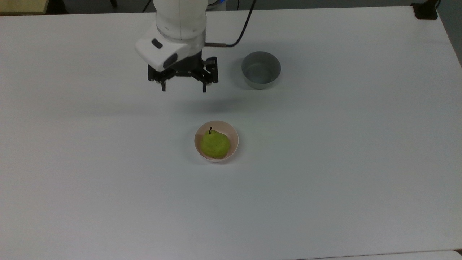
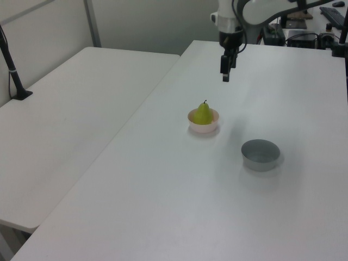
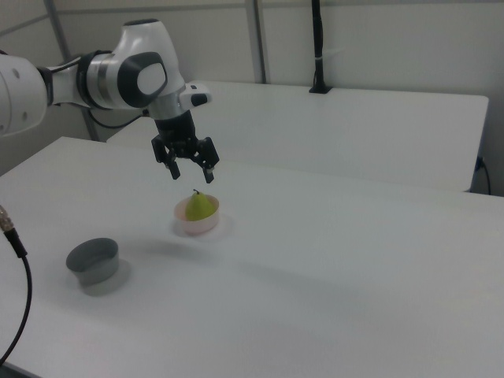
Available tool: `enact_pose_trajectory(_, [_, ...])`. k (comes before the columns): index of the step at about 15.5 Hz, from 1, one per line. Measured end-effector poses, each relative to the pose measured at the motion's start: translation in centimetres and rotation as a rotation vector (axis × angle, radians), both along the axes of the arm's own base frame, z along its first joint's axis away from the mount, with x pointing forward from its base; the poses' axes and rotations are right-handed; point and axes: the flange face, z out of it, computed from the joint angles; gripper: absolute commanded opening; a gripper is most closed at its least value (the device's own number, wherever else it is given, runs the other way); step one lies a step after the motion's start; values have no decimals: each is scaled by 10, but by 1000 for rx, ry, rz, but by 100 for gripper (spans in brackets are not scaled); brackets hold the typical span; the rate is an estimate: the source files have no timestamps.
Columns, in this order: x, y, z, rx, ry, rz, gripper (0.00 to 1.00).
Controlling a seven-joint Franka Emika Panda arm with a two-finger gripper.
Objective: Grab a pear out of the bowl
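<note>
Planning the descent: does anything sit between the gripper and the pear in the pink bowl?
Nothing visible does. The open gripper hangs above bare table, apart from the pear in its bowl; the grey bowl stands off to the top view's right.
</note>
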Motion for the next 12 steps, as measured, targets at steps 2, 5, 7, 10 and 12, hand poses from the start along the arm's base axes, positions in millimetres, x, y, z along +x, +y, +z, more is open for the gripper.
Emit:
enact_pose_trajectory(2, [14, 11, -16, 23, -24, 7, 100])
enact_pose_trajectory(5, [29, 29, -44, 25, -39, 26, 100])
enact_pose_trajectory(7, [37, 46, -68, 22, -47, 46, 100])
enact_pose_trajectory(10, [48, 60, -94, 20, -84, 45, 100])
enact_pose_trajectory(12, [52, 66, -111, 18, -88, 50, 100])
